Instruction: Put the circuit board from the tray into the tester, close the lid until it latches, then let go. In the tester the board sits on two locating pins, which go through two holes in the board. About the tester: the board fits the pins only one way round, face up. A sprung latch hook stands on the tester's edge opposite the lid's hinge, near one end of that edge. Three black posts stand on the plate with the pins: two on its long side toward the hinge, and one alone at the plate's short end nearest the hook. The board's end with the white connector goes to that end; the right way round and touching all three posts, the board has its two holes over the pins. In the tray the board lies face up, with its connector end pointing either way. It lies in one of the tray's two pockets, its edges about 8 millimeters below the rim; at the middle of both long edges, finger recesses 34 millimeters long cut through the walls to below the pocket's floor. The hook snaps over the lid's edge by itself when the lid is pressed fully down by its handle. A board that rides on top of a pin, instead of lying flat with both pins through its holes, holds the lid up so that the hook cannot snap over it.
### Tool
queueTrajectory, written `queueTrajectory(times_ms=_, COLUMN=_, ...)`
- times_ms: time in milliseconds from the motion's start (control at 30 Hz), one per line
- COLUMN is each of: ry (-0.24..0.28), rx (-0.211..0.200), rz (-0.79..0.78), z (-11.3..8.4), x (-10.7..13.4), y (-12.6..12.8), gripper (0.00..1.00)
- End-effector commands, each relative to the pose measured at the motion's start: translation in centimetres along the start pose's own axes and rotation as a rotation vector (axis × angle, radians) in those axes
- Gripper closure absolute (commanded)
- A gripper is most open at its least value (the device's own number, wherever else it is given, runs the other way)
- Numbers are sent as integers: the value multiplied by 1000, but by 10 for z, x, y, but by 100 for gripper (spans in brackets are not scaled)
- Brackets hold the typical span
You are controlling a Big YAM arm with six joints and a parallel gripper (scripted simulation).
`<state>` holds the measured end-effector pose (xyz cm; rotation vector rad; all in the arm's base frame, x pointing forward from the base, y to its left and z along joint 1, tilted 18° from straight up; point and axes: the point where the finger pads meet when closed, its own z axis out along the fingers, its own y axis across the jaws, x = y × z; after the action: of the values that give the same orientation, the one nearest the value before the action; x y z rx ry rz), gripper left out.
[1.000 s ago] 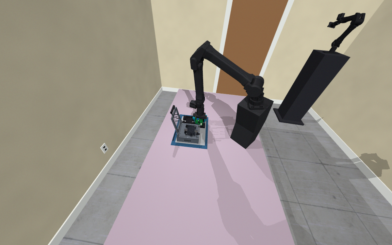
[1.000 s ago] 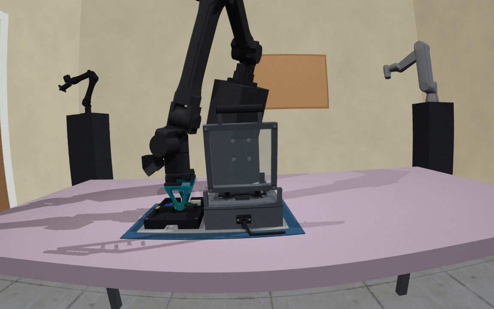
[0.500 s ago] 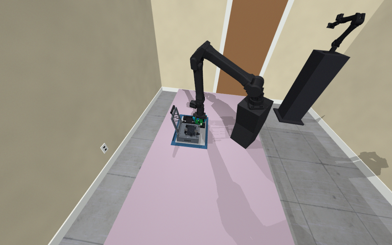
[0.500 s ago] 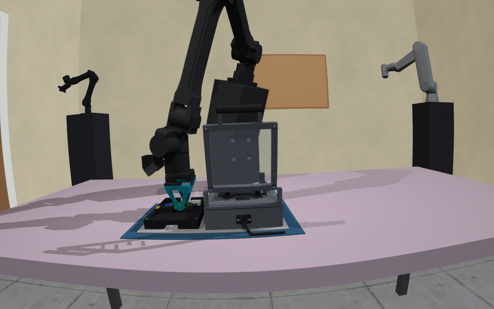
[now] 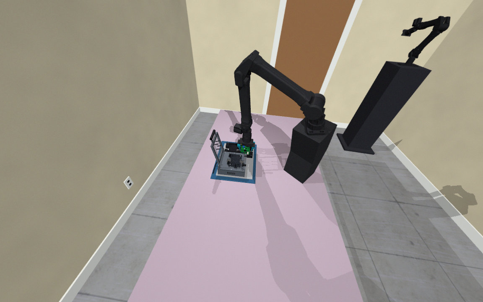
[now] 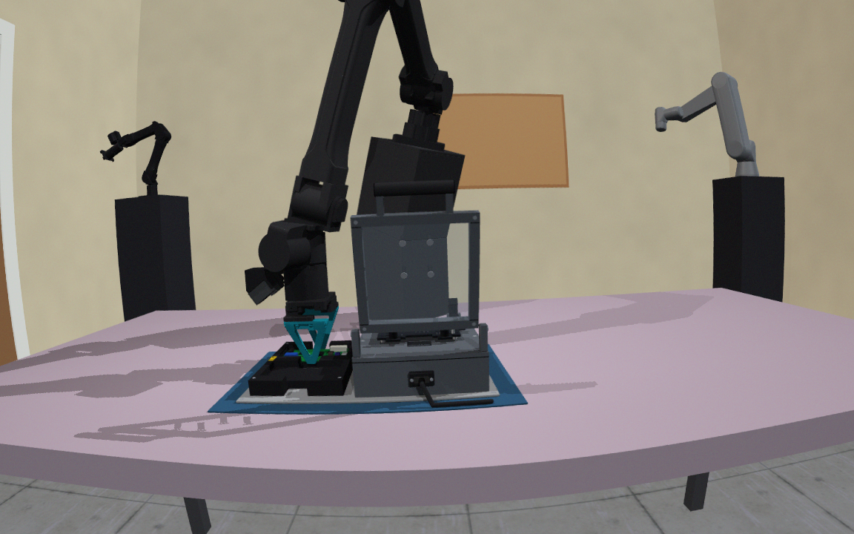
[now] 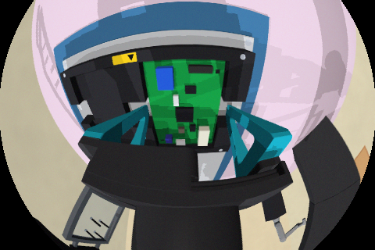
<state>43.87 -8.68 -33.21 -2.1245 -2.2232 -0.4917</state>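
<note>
Green against the black tray (image 5: 232, 147) (image 6: 297, 374) (image 7: 246, 74), the circuit board (image 5: 245, 149) (image 6: 304, 352) (image 7: 183, 90) lies between the teal fingers of the gripper (image 5: 245, 147) (image 6: 311, 351) (image 7: 187, 109), which stand apart, one beyond each long edge, with nothing clamped. The board's long axis runs crosswise to the line joining the fingertips, so closing them should bring them onto its long edges, at the finger recesses. It sits in its pocket, part of its length reaching away from the gripper's body in the wrist view, the white connector (image 7: 203, 136) at the end nearer that body. Whether the tips are already below the board's edges is hard to judge from these angles; they look near that level. Just beside the gripper, past the tray, waits the tester (image 5: 232, 167) (image 6: 420, 375), its lid (image 5: 216, 148) (image 6: 474, 265) (image 7: 76, 215) raised. The single arm has both in reach, and the coming move is probably the grasp.
</note>
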Motion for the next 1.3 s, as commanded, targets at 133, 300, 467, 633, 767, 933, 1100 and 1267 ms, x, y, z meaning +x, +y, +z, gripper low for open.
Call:
queueTrajectory(times_ms=133, ry=-14, rx=-33, rz=-15, z=-3, x=1, y=19, gripper=8)
queueTrajectory(times_ms=300, ry=-14, rx=-34, rz=-15, z=-3, x=1, y=19, gripper=8)
queueTrajectory(times_ms=467, ry=-13, rx=-30, rz=-14, z=-4, x=1, y=19, gripper=8)
queueTrajectory(times_ms=633, ry=-12, rx=-28, rz=-13, z=-5, x=1, y=20, gripper=8)
queueTrajectory(times_ms=767, ry=-12, rx=-26, rz=-13, z=-5, x=1, y=20, gripper=8)
queueTrajectory(times_ms=933, ry=-11, rx=-25, rz=-12, z=-5, x=1, y=20, gripper=8)
queueTrajectory(times_ms=1100, ry=-11, rx=-24, rz=-12, z=-5, x=1, y=20, gripper=8)
queueTrajectory(times_ms=1267, ry=-11, rx=-24, rz=-12, z=-6, x=1, y=20, gripper=8)
